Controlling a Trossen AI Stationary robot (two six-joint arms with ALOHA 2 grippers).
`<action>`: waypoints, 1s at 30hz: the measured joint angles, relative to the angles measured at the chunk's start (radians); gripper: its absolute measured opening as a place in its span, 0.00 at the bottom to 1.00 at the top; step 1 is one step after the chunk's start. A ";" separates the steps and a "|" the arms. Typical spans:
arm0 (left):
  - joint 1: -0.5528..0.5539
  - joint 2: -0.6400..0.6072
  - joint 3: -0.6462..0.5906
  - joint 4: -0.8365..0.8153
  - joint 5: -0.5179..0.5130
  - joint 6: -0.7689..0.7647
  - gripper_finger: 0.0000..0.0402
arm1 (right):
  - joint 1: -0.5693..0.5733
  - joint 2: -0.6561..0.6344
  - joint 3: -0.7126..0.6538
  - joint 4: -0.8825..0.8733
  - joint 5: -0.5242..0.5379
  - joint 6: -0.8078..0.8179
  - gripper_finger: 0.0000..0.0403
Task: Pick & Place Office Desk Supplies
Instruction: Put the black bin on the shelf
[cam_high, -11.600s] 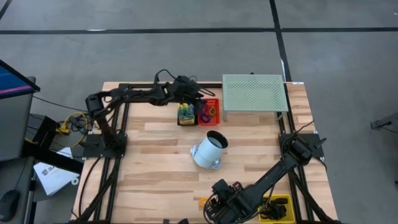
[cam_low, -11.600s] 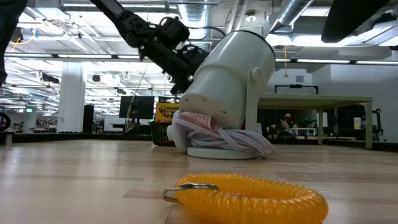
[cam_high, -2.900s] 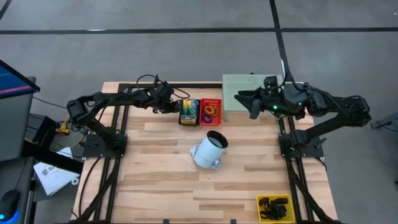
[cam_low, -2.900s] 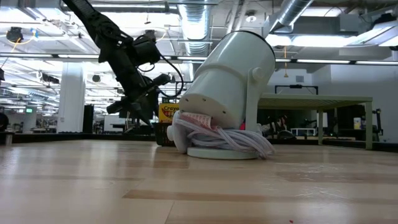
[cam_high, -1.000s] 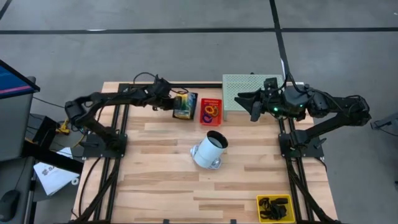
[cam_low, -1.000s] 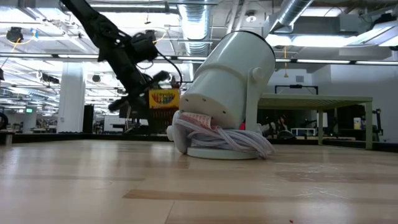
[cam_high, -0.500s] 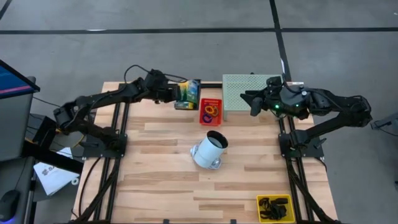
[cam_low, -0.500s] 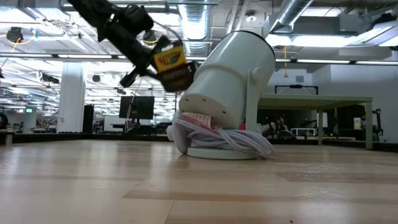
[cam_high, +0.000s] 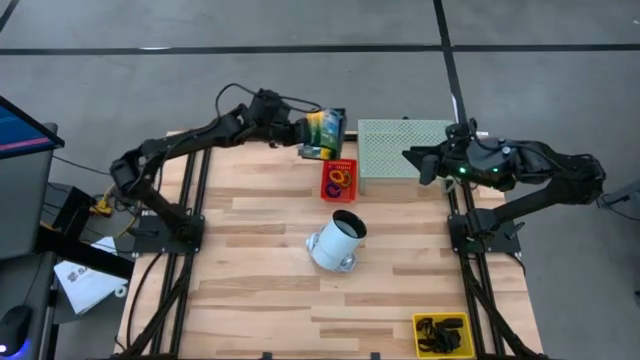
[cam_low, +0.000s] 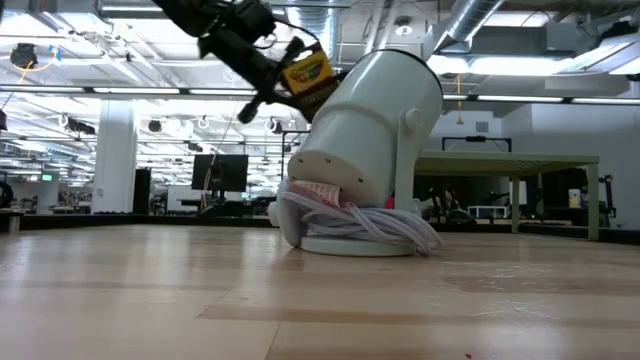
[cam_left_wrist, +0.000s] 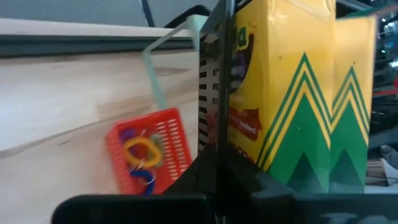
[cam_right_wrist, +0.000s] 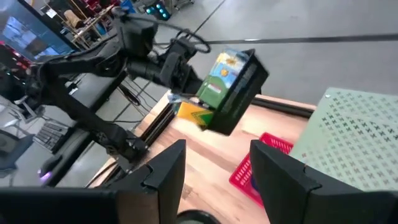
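Note:
My left gripper (cam_high: 303, 131) is shut on a black mesh tray (cam_high: 327, 134) that holds yellow-green crayon boxes (cam_left_wrist: 292, 93). It holds the tray in the air over the table's far edge, just left of the green mesh shelf (cam_high: 405, 148). The tray also shows tilted in the low view (cam_low: 305, 75) and in the right wrist view (cam_right_wrist: 230, 84). A red basket (cam_high: 338, 180) of coloured rubber bands rests on the table below it. My right gripper (cam_high: 425, 162) is open and empty above the shelf's right end. My left gripper pinches the tray's left end wall (cam_left_wrist: 214, 93) between its two fingers, one finger on each side of the wall. The fingers come slanting down from the table's left. The tray is lifted clear of the table and tipped, with the crayon boxes still in it.
A white cylindrical holder (cam_high: 337, 240) with a bundled white cord lies tilted at the table's middle. A yellow tray (cam_high: 440, 333) of black binder clips sits at the near right corner. Bare wood lies left and near.
My left gripper has carried the black tray with the crayon boxes up and toward the table's far edge and right, toward the green shelf, and the tray has tipped more. My right gripper has moved up and far across from the table's near edge to the green shelf.

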 joint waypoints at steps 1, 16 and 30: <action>-0.004 0.022 0.027 0.000 0.003 -0.001 0.00 | 0.004 -0.006 0.000 -0.018 0.000 0.014 0.44; -0.119 0.243 0.264 0.000 -0.030 -0.083 0.00 | -0.064 0.051 0.000 -0.107 0.045 0.224 0.40; -0.131 0.223 0.266 -0.064 -0.055 -0.066 0.00 | -0.334 0.236 0.005 -0.044 -0.334 0.201 0.61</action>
